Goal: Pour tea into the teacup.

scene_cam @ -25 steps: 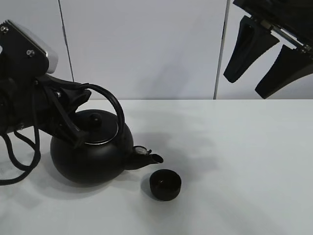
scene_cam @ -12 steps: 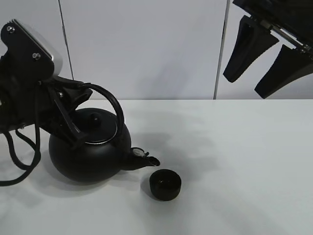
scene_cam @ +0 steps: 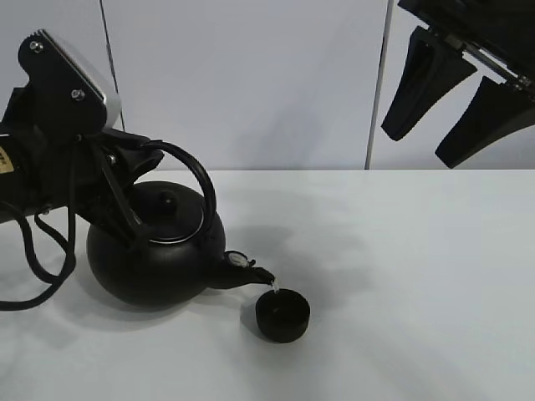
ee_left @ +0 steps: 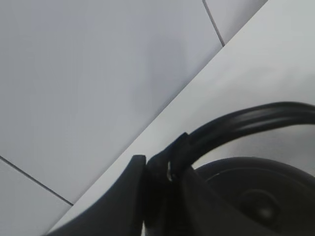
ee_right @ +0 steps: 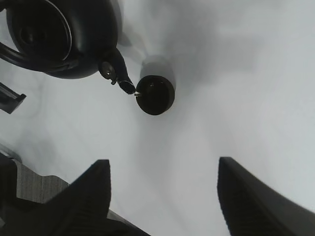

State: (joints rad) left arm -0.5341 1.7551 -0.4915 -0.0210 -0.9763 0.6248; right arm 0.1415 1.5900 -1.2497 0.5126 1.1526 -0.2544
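Observation:
The big round black kettle [scene_cam: 155,259] is tilted with its spout [scene_cam: 251,271] just above the rim of the small matte-black teacup [scene_cam: 282,314] on the white table; a thin stream runs from spout to cup. My left gripper [scene_cam: 125,171] is shut on the kettle's arched handle [ee_left: 246,120], its fingers [ee_left: 128,196] clamped on it in the left wrist view. My right gripper [scene_cam: 456,96] hangs open and empty high at the upper right. The right wrist view shows the kettle [ee_right: 54,34] and teacup [ee_right: 155,94] from above.
The white table [scene_cam: 401,276] stretches to the right of the cup. A pale panelled wall [scene_cam: 251,83] stands behind it. The left arm's black cable [scene_cam: 33,276] loops down at the far left.
The left arm has tipped the kettle further. The spout has come down over the teacup's rim and liquid now runs into it. The right gripper has not moved.

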